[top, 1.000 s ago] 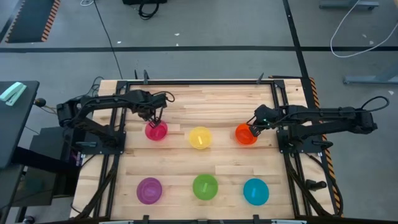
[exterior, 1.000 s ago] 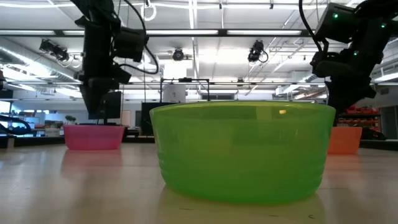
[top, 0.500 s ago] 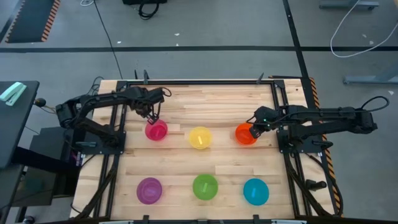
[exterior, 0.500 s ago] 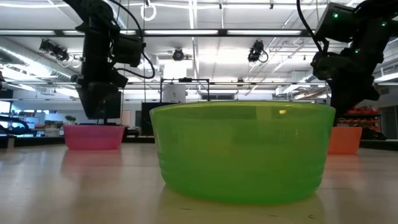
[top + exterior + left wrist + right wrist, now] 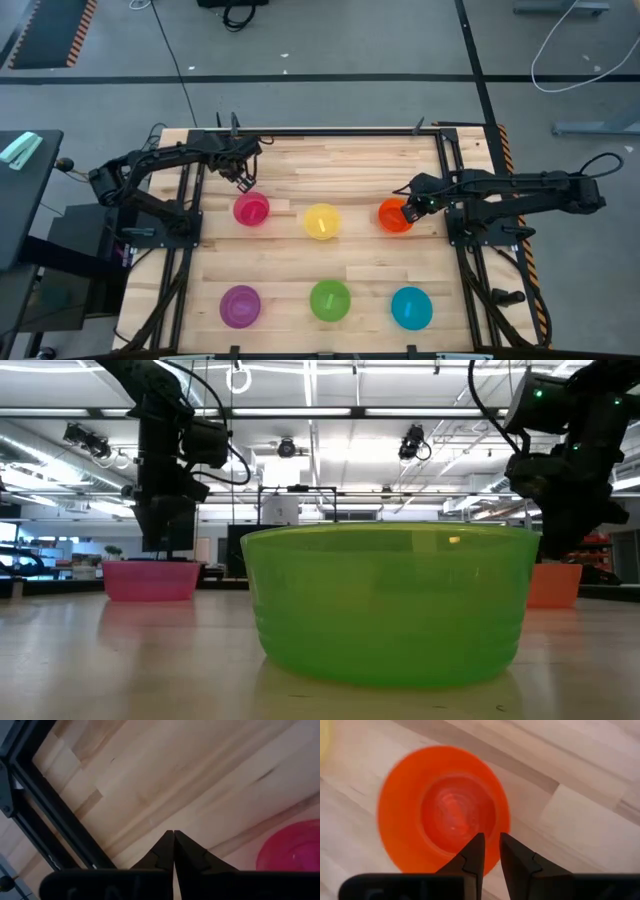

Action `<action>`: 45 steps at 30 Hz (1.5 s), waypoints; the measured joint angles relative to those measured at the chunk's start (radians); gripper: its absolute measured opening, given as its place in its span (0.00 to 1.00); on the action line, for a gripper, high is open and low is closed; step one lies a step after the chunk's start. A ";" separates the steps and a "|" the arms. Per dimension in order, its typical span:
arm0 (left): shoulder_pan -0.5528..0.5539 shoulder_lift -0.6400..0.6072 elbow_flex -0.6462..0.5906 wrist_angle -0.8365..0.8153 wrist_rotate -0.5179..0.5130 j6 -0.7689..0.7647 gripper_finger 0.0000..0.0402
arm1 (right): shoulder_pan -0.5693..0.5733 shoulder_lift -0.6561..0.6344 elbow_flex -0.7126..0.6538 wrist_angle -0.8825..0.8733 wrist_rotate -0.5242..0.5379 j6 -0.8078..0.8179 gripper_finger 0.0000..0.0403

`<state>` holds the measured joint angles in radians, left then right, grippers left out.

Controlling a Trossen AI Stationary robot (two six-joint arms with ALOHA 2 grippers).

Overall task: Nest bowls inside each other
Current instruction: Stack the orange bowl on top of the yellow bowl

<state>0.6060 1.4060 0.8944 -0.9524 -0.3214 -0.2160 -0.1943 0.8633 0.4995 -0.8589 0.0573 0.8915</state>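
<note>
Now left gripper (image 5: 243, 181) hangs with fingers pressed together, empty, just beyond small round pink plastic bowl (image 5: 251, 209) in far row. Right gripper (image 5: 489, 851), jaws narrowly apart, straddles rim of small round orange plastic bowl (image 5: 442, 810), far right.

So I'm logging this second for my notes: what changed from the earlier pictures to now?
The left claw backed away from the pink bowl, closing empty. The right claw stayed at the orange bowl, jaws a little wider. All six bowls kept their places.
</note>
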 joint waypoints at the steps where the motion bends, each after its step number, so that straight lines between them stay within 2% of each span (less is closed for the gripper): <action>1: 0.005 0.000 0.000 0.009 0.000 0.001 0.03 | 0.000 0.014 0.000 -0.005 0.000 0.003 0.17; 14: 0.022 0.000 0.000 0.039 0.004 0.022 0.06 | 0.000 0.184 0.000 0.008 -0.003 -0.002 0.17; 23: 0.021 -0.001 0.000 0.074 0.004 0.054 0.03 | 0.000 0.275 0.000 0.135 -0.003 -0.070 0.15; 30: 0.021 -0.001 0.000 0.097 0.001 0.072 0.05 | 0.000 0.286 0.001 0.188 0.006 -0.120 0.02; 37: 0.021 -0.001 0.000 0.107 0.000 0.072 0.03 | 0.000 0.286 0.009 0.201 0.032 -0.160 0.01; 45: 0.018 -0.001 0.000 0.154 0.001 0.072 0.06 | 0.000 0.287 0.121 0.204 0.062 -0.231 0.01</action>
<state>0.6239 1.4048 0.8944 -0.7979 -0.3209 -0.1438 -0.1940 1.1500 0.6204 -0.6552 0.1189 0.6608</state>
